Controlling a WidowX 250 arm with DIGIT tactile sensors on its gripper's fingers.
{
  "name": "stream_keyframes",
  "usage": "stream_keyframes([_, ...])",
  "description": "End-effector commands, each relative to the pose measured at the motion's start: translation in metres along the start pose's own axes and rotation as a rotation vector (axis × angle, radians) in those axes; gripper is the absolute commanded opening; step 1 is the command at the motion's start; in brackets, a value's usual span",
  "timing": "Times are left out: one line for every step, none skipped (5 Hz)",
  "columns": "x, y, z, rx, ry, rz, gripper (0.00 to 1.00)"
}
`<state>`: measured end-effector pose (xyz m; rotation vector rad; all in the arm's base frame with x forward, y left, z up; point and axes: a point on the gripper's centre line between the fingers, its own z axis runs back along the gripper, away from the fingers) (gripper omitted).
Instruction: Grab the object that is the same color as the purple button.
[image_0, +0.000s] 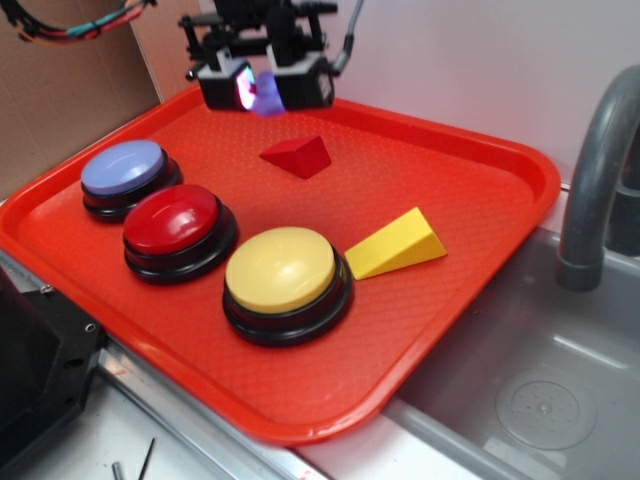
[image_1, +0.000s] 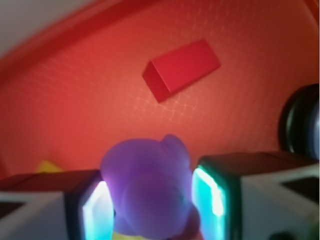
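Duck clamped in the tool above the tray's far edge.

The red tray (image_0: 480, 300) carries three buttons; the purple button (image_0: 124, 168) sits at its left end, setting the colour to match. Beyond the red wedge (image_0: 297, 155), the tool (image_0: 266, 92) pinches the duck (image_1: 147, 192) between both pads, apparently lifted clear of the tray.

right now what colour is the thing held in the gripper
Purple: the small duck clamped in the gripper, clearest in the wrist view.

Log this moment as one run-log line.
gripper: shut on purple duck | duck: lifted above tray | red wedge: on tray | purple button: untouched
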<state>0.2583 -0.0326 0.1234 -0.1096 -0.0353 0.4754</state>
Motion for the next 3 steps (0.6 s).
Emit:
stream_keyframes([-0.002,0.005,0.095,-0.119,-0.177,0.073,0.00])
stream_keyframes([-0.011,0.017,0.110,-0.159,-0.225,0.091,0.00])
stream_keyframes([-0.007,0.020,0.107,-0.068,-0.287,0.118,0.00])
